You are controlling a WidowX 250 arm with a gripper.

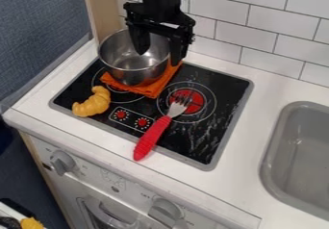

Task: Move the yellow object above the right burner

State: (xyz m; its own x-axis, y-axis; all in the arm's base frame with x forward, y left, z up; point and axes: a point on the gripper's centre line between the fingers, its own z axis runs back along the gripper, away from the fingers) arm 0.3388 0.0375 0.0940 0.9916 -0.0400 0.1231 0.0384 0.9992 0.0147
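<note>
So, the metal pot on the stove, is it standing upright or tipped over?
Upright: the metal pot rests base-down on the orange cloth, its open mouth facing up.

The fork (152, 136) partly hides the right burner (198, 101).

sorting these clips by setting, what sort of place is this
Most likely a toy kitchen: a small cooktop with printed-looking red burners and knobs, a grey sink set into the same white counter, and a plastic-looking croissant lying on the cooktop.
</note>
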